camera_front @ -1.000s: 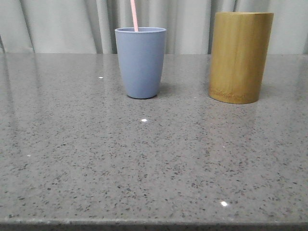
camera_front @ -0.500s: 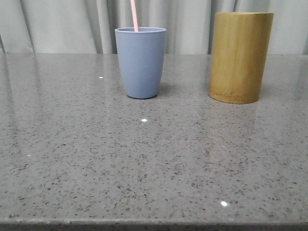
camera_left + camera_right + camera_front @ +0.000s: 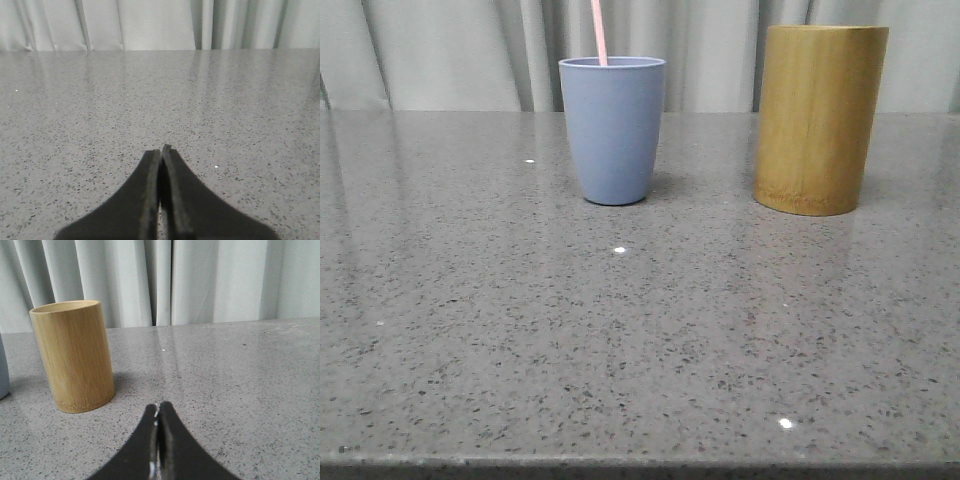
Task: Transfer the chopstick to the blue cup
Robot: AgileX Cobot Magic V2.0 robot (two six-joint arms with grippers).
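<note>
Front view: a pink chopstick [image 3: 599, 32] stands in the blue cup [image 3: 612, 130], leaning slightly, its upper part rising above the rim and out of the top of the view. The bamboo holder [image 3: 818, 118] stands well apart from the cup on the grey stone table [image 3: 620, 350]; nothing shows above its rim. Whether one stick or a pair is in the cup cannot be told.

Left wrist view: the left gripper [image 3: 161, 150] has its fingers pressed together on nothing, low over bare table; neither cup nor chopstick lies ahead of the fingers.

Right wrist view: the right gripper [image 3: 159, 406] is likewise closed and empty. The holder [image 3: 74, 355] stands ahead of the fingertips and off to one side, near but not touching; a sliver of the cup [image 3: 3, 375] shows at the frame edge beyond it.

Handling, as judged: the chopstick looks light, stiff and smooth, so likely slippery and prone to pivot in a loose pinch. The exposed upper shaft, just above the rim, is the only part offered for a grip, taken squarely across its width. The cup is probably light and may tip if the stick is levered sideways. The transfer appears not to have begun.
</note>
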